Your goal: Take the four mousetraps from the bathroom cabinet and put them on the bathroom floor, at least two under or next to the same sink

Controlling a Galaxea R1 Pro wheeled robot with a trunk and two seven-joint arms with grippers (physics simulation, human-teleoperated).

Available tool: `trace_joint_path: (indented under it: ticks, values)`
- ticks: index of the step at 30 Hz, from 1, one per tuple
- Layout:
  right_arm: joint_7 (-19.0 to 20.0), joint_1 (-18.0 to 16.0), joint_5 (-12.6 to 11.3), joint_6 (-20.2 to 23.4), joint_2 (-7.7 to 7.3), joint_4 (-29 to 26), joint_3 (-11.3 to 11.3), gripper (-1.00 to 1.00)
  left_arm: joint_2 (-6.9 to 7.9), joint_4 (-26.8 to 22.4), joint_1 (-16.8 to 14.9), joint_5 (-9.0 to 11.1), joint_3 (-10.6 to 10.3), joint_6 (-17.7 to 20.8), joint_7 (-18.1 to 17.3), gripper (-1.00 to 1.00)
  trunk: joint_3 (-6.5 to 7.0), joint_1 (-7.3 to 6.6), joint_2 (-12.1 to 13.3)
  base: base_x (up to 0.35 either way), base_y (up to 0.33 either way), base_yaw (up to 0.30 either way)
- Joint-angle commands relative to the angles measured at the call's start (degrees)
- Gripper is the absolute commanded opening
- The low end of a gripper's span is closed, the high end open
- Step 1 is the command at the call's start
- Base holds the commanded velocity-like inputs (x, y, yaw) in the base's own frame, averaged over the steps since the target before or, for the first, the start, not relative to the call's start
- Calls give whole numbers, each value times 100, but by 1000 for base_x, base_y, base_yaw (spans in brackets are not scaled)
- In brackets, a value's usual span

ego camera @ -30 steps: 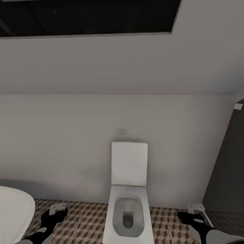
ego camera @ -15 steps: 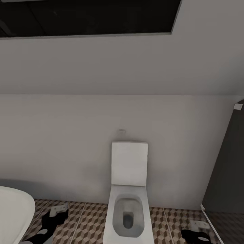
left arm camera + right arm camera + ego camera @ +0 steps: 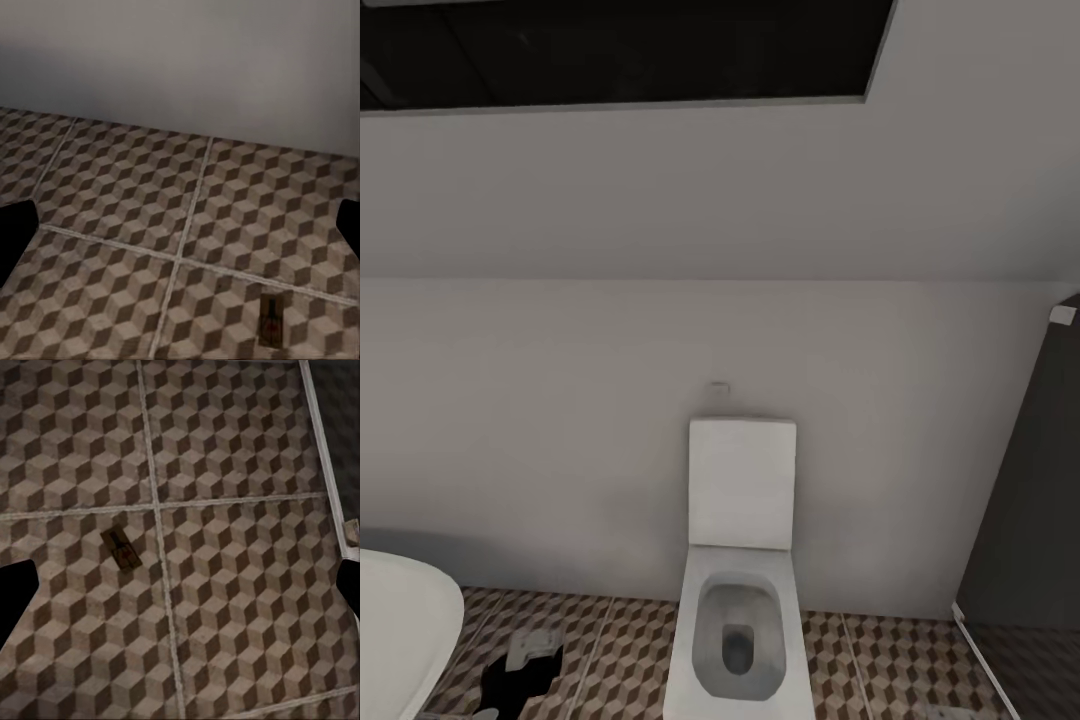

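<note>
Head view: a white toilet point(image 3: 738, 600) stands against the far wall, lid up, with the rounded white rim of the sink point(image 3: 400, 620) at the near left and a dark panel point(image 3: 1030, 500) at the right. The bathroom floor point(image 3: 620, 650) of cube-patterned tiles runs along the bottom. The left gripper point(image 3: 530, 655) shows low at the left over the tiles; from here I cannot tell how its fingers stand.

Left wrist view: the left gripper's two dark fingertips point(image 3: 15, 232) sit wide apart at either edge with nothing between them, so it is released and empty. Beyond them, one mousetrap point(image 3: 271, 321) lies flat on the tiled floor beside a grout line, some way out from the wall.

Right wrist view: the right gripper's fingertips point(image 3: 15, 596) are likewise spread wide and empty. A mousetrap point(image 3: 121, 548) lies flat on the tiles just beside a grout crossing. Whether it is the same trap as in the left wrist view I cannot tell.

Judged from this, at least one trap is already on the floor. No cabinet is in sight, so more traps probably remain to fetch, and the placing near the sink cannot be confirmed.
</note>
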Motion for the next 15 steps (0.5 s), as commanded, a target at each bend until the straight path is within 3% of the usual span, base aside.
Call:
trace_joint_path:
  ticks: [1,15]
  values:
    - [0,24,-34,-31,7,17,49,100,-3,3,14,21,-50,-1,27,100,-7,0,-4,0,0,0]
    - [-2,482,210,-23,160,17,48,100,-61,2,333,21,-51,1101,18,100,-7,0,-4,0,0,0]
